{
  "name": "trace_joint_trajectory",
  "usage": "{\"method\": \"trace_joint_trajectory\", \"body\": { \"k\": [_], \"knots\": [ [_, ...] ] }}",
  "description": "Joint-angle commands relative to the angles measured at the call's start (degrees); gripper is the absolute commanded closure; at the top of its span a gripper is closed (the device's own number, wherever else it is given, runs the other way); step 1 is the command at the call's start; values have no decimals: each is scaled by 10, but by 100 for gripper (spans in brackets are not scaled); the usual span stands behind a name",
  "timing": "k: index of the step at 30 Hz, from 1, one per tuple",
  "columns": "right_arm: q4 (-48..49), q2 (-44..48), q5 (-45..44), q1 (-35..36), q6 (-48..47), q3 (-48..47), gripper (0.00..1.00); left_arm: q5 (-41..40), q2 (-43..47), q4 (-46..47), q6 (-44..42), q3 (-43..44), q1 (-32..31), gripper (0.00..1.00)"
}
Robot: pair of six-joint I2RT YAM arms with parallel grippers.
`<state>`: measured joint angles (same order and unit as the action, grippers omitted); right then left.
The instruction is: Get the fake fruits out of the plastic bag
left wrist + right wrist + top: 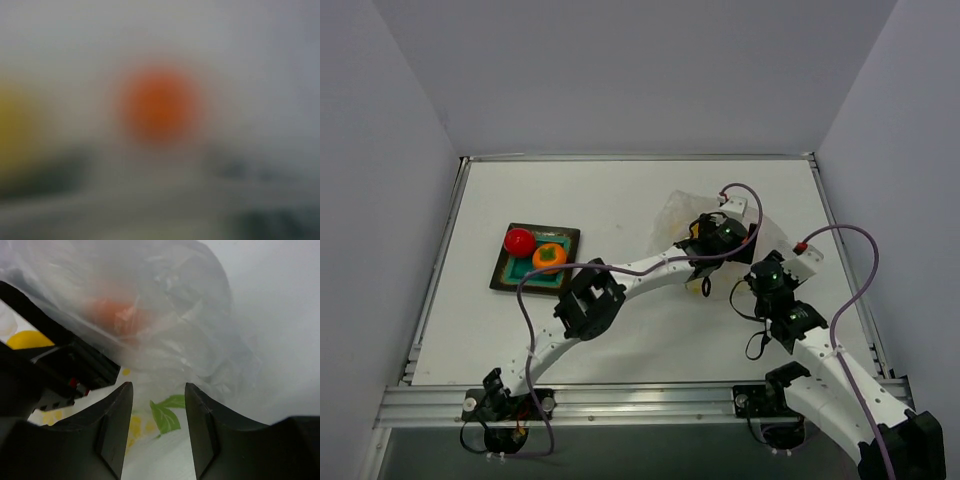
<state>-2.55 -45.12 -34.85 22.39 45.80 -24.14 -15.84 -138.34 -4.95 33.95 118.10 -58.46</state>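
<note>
The plastic bag [685, 212] lies crumpled at the right middle of the table. My left gripper [708, 262] is pushed into it. The left wrist view is fully blurred: an orange-red fruit [160, 105] at centre, a yellow one [15, 125] at the left, no fingers visible. My right gripper [159, 390] is closing at the bag's near right edge [748, 280], with bag film [200, 330] printed with a green leaf between its fingers. Through the film I see the orange-red fruit [112, 315] and the yellow fruit [27, 340] beside the left gripper's black body [65, 365].
A dark square plate [510, 275] with a teal centre sits at the left middle, holding a red fruit [519, 241] and an orange fruit with a green calyx [549, 257]. Raised rails edge the table. The two arms are close together at the bag.
</note>
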Motion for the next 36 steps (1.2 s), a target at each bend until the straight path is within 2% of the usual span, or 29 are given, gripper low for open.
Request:
{"method": "trace_joint_trajectory", "body": {
  "k": [1,3,4,8,12,13,17,21,27,36],
  "knots": [
    [47,3,29,-5,1,19,59,-10,-21,-28,-39,85,11,2],
    [65,16,62,-5,-4,30,60,6,-64,-49,-49,130,18,5],
    [68,21,72,-5,-8,33,60,17,-78,-66,-56,177,19,6],
    [74,34,93,-5,-11,38,61,45,-147,-108,-60,268,29,6],
    [83,25,103,-5,-8,52,61,46,-168,-95,-52,273,39,0],
    [87,22,104,-4,-8,55,61,48,-165,-79,-53,267,41,18],
    [90,10,103,-5,-10,57,61,71,-107,-27,-59,194,43,36],
    [90,21,96,-6,-13,53,61,99,-18,35,-60,57,41,43],
    [89,31,90,-8,-15,53,62,158,99,99,-38,-65,41,47],
    [82,54,72,-16,-32,40,64,235,244,126,-27,-211,43,53]
  ]
}}
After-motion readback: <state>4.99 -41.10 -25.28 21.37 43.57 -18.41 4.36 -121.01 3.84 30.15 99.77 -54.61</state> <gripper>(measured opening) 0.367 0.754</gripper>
